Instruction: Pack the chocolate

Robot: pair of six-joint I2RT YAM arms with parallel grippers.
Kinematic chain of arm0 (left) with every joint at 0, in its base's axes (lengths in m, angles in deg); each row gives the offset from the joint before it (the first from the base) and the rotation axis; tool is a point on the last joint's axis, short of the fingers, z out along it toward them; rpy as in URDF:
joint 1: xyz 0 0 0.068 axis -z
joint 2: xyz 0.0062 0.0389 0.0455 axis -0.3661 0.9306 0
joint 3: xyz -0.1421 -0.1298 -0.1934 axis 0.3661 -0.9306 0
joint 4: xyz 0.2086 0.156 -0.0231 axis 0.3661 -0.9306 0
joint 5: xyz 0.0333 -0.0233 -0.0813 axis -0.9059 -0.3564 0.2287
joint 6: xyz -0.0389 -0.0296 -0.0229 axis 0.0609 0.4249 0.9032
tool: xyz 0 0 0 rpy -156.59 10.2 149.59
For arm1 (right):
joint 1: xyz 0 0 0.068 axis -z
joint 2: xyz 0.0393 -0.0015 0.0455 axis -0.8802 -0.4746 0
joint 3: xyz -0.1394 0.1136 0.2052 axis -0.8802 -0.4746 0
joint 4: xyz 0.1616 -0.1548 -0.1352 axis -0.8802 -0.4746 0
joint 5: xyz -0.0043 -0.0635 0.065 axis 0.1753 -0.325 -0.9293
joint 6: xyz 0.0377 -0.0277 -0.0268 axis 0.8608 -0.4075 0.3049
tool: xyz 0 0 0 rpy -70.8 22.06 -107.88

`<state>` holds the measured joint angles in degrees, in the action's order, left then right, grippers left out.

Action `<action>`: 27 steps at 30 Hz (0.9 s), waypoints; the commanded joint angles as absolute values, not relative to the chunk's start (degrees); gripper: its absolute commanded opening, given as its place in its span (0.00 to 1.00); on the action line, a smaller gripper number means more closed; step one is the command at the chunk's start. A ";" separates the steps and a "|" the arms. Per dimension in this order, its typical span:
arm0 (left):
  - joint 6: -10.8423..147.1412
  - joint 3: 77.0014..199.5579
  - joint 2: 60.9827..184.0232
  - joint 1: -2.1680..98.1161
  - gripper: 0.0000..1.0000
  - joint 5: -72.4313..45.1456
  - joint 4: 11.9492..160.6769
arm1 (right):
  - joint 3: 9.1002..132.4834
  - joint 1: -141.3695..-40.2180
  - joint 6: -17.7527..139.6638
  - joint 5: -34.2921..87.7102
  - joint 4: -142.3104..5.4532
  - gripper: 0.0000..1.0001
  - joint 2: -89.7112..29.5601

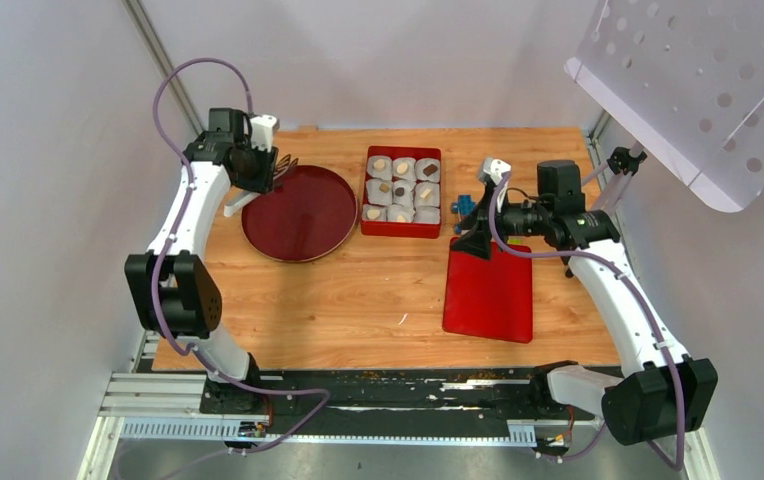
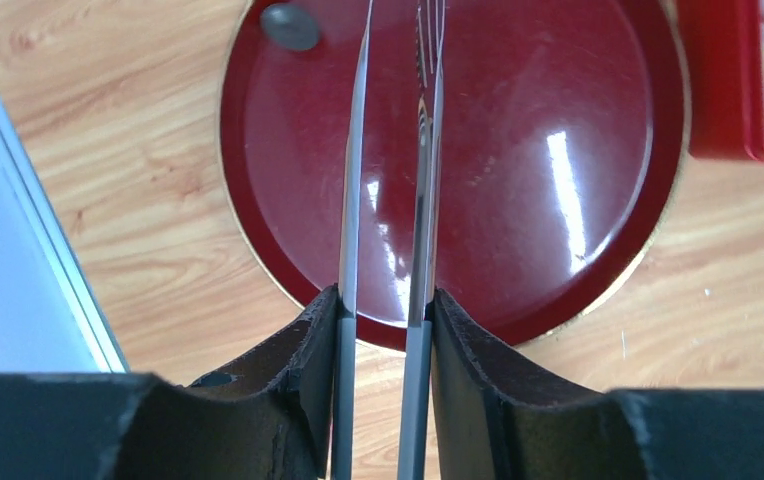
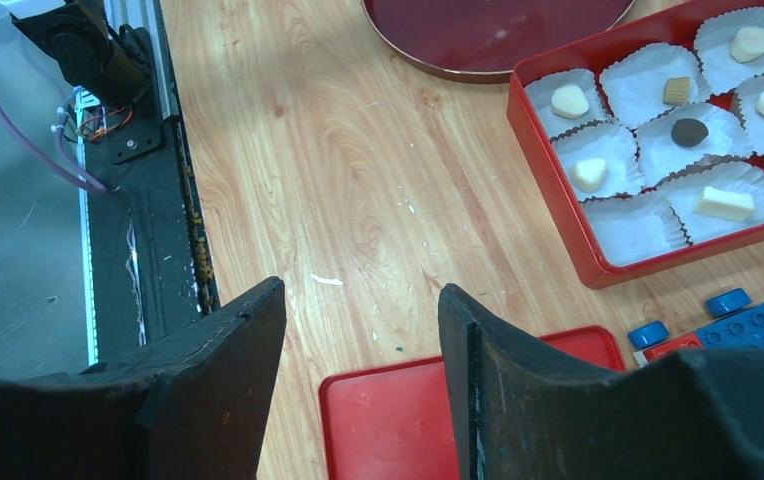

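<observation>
The chocolate sits in white paper cups inside a red box (image 1: 401,228): pale lumps (image 3: 756,42), a tan one (image 3: 676,90) and a dark one (image 3: 689,131). One cup (image 3: 630,225) at the box's near corner shows no lump. My left gripper (image 1: 276,170) holds metal tweezers (image 2: 353,200), whose blades reach out over a dark red round plate (image 2: 518,180); their tips are out of view. My right gripper (image 1: 478,240) is open and empty (image 3: 358,300), over the far left corner of a flat red lid (image 3: 408,420), to the right of the box.
The round plate (image 1: 300,212) lies left of the box and bears a small grey oval spot (image 2: 290,25). Blue toy blocks (image 3: 748,320) lie between box and lid (image 1: 489,290). A white perforated panel (image 1: 698,80) hangs at the top right. Black rails run along the near edge (image 1: 358,385).
</observation>
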<state>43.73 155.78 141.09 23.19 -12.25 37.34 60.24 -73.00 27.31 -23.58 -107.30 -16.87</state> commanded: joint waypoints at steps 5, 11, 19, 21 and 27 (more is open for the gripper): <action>56.20 161.78 147.62 17.45 0.46 -16.46 41.84 | 59.02 -72.87 28.48 -23.39 -103.86 0.58 -14.99; 59.62 164.36 151.71 16.31 0.50 -17.14 42.63 | 59.22 -72.83 28.50 -23.14 -104.47 0.58 -14.65; 62.66 164.42 154.64 16.33 0.52 -16.80 43.39 | 59.74 -72.83 28.73 -22.97 -104.55 0.58 -14.98; 63.33 164.10 154.84 16.31 0.53 -17.00 43.50 | 59.84 -72.94 28.77 -23.03 -104.64 0.58 -15.14; 65.32 163.63 155.41 16.32 0.54 -17.81 43.75 | 59.76 -72.84 28.82 -23.27 -104.45 0.58 -15.43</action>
<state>62.68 162.20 155.23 16.50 -17.11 40.83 58.84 -73.00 28.58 -22.73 -106.16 -16.17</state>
